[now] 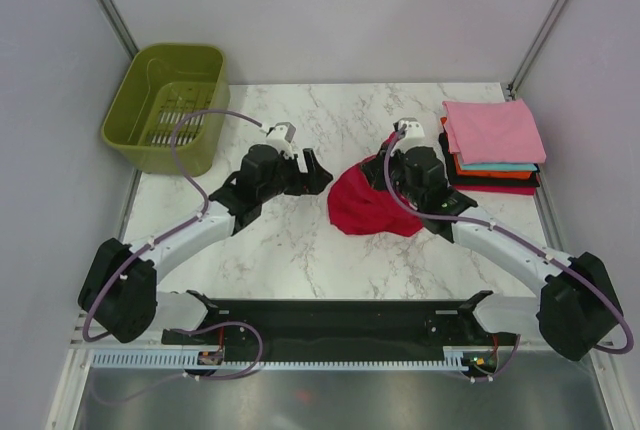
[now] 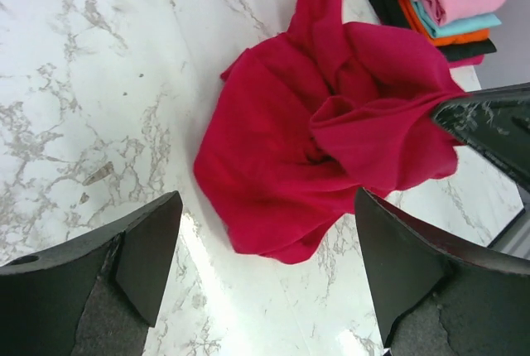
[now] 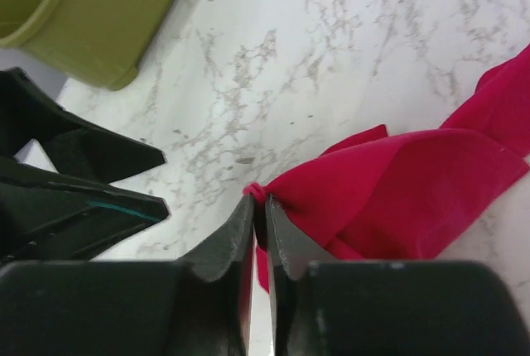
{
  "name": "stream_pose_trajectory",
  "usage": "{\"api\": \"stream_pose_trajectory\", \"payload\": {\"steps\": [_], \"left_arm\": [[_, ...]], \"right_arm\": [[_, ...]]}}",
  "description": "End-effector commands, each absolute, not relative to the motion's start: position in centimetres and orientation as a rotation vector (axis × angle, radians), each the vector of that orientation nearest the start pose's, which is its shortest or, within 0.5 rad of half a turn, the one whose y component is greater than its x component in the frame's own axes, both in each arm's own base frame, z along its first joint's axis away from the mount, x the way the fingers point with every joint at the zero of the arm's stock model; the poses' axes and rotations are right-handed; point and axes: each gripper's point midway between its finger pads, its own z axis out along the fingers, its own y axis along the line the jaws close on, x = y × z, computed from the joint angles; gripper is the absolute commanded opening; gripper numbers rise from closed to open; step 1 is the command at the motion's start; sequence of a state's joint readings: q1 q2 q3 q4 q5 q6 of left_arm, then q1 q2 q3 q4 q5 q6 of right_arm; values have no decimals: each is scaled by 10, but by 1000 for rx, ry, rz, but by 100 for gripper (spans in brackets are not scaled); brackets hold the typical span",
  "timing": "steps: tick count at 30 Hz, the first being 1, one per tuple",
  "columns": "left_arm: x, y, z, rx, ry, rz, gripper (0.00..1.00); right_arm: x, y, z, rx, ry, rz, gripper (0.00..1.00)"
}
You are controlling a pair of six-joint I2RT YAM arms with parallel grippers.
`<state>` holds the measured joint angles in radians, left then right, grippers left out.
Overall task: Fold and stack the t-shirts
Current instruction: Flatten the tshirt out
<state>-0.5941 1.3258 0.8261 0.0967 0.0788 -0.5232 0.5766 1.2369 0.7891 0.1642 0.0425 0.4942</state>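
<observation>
Right now, pinching a bunched fold of the crimson shirt [image 3: 397, 199] with the right gripper [image 3: 259, 207] — fingers pressed together on the cloth, a small knot of it poking out past the tips. Clamped at the shirt's rear left part, going by the overhead view, with the black wrist leaning over the cloth and hiding the fingertips there. Crumpled and unfolded, heaped loosely on the marble table [image 1: 300, 240], with deep creases running toward the pinch and one narrow tail stretched away toward the back.

Just left of the shirt, hovering with the left gripper [image 1: 318, 172] spread wide and holding nothing. Looking from its wrist camera straight at the heap, framed between the two dark fingers. Apart from the cloth, as far as can be told from above, though only narrowly.

To the right of the shirt and a little behind it, a neat stack of folded shirts [image 1: 493, 150] — pink on top, then teal, orange and black, with a red edge at the very bottom. Close to the shirt but not touching it in the overhead view.

Far off to the shirt's left and rear, well apart, an olive-green basket [image 1: 165, 105] with a slotted floor, sitting at the table's corner.
</observation>
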Motion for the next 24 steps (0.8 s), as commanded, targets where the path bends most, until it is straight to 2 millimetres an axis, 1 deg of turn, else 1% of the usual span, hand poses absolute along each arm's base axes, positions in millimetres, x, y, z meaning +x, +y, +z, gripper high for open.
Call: {"api": "stream_pose_trajectory", "payload": {"steps": [1, 2, 3, 4, 5, 7, 8, 11, 12, 15, 16, 17, 18, 19, 20, 21, 22, 23, 24], "left_arm": [[318, -274, 198, 242, 1936, -888, 93], [317, -276, 197, 248, 1936, -901, 93], [315, -279, 198, 260, 1935, -922, 93], [316, -282, 193, 261, 1947, -932, 93], [316, -283, 192, 261, 1955, -938, 93], [318, -286, 183, 252, 1983, -946, 93], [318, -287, 178, 249, 1998, -948, 93], [317, -291, 171, 243, 2030, -969, 93], [316, -293, 169, 227, 2043, -985, 92], [313, -291, 151, 168, 2119, -986, 92], [314, -289, 148, 151, 2133, -973, 92], [314, -286, 148, 133, 2140, -955, 92], [317, -279, 145, 95, 2149, -913, 92], [320, -275, 146, 73, 2145, -891, 91], [319, -269, 144, 49, 2147, -871, 90], [322, -263, 151, 14, 2119, -851, 88], [323, -258, 152, -9, 2110, -835, 87], [322, -252, 148, -30, 2113, -818, 87], [325, -245, 154, -72, 2089, -801, 87]], "right_arm": [[330, 251, 234, -136, 1809, 760, 21], [330, 250, 235, -134, 1805, 756, 39], [331, 249, 233, -127, 1812, 746, 47], [332, 247, 231, -118, 1817, 734, 57], [334, 245, 230, -94, 1824, 722, 61], [338, 237, 221, -43, 1854, 672, 64], [339, 236, 220, -35, 1854, 665, 65], [343, 231, 213, -9, 1880, 627, 65], [342, 229, 208, 0, 1903, 609, 65], [344, 229, 199, 5, 1954, 586, 66], [345, 230, 189, 3, 1984, 574, 66], [343, 233, 183, -14, 2012, 580, 67], [343, 237, 181, -27, 2023, 589, 69], [344, 240, 169, -44, 2059, 585, 70], [344, 245, 163, -65, 2079, 594, 69], [344, 254, 164, -101, 2088, 632, 69], [344, 260, 151, -134, 2128, 631, 69], [343, 265, 144, -162, 2152, 636, 69], [346, 271, 147, -182, 2154, 637, 71]]}}
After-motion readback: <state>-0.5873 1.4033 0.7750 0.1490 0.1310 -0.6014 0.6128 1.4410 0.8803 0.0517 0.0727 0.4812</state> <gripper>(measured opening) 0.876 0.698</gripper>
